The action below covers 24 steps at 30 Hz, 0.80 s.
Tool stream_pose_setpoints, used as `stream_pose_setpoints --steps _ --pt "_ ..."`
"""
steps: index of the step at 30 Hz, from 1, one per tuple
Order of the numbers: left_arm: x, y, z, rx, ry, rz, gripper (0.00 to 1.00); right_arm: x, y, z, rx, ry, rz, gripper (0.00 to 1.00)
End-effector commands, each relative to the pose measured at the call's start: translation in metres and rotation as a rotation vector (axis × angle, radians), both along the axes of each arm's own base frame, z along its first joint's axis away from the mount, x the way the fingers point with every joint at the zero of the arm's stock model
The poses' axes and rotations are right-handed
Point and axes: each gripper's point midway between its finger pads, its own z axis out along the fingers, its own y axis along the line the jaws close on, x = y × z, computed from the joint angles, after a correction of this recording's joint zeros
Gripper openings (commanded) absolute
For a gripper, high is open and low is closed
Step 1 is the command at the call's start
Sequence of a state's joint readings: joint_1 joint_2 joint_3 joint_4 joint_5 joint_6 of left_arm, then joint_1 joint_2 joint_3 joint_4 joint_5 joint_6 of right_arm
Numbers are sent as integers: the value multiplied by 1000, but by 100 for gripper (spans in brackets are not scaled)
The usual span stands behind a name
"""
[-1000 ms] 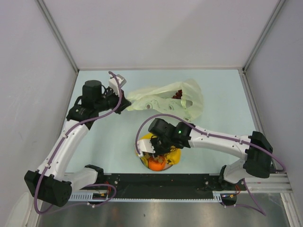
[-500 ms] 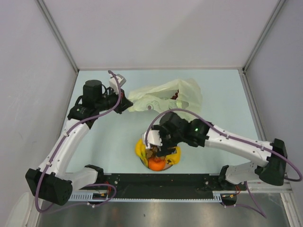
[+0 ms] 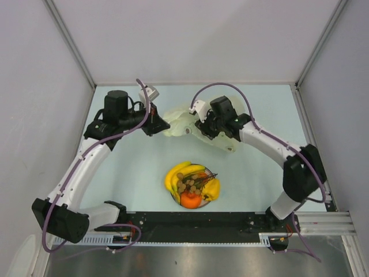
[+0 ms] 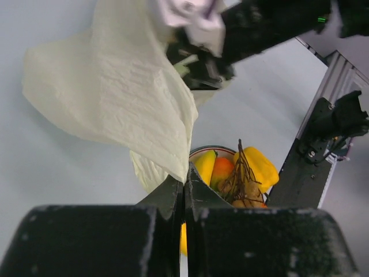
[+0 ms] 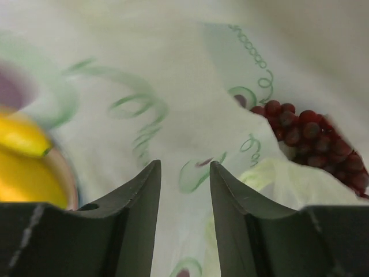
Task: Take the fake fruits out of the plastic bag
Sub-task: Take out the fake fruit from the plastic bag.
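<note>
The left gripper [image 4: 184, 183] is pinched tight on a corner of the bag [image 4: 121, 98], at the bag's 9 o'clock end in the top view. From that pinch the plastic stands up off the desk [image 3: 127, 167] in a loose sheet. The hold probably serves to anchor the bag and keep it from sliding while the other arm works inside it.

The right gripper [image 5: 183, 190] is over the middle of the bag, at 3 o'clock from the left one. Its fingers are spread apart with nothing between them but printed plastic below. That looks like a reach for another fruit, not a carry.

The grapes [image 5: 305, 134] are the one fruit seen with the bag. They show as a dark red cluster where the plastic parts, at about 2 o'clock from the right gripper in its own view, near but clear of the fingers. The top view hides them under the arm. I cannot tell if they lie bare or under a fold.

The plate [image 4: 214, 148] sits at 6 o'clock from the bag, well apart from it. It holds the banana [image 3: 174, 177], the orange [image 3: 190, 200] and more. By my reading the task is mostly done, with the grapes left.
</note>
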<state>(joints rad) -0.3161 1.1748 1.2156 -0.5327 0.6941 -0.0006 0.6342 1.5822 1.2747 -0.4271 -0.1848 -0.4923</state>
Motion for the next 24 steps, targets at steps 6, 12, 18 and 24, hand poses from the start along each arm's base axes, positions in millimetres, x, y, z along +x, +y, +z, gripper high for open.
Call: stream_pose_setpoints --steps 6,12,18,24 --pt "-18 -21 -17 130 -20 -192 0 129 -12 -3 260 -19 -397 42" --pt "-7 -24 -23 177 -55 -187 0 177 -65 -22 218 -52 -664 49" --pt "10 -43 -13 148 -67 -235 0 186 -127 -16 120 -124 -794 57" --pt "27 -64 -19 152 -57 -244 0 168 -118 -10 102 -66 -688 55"
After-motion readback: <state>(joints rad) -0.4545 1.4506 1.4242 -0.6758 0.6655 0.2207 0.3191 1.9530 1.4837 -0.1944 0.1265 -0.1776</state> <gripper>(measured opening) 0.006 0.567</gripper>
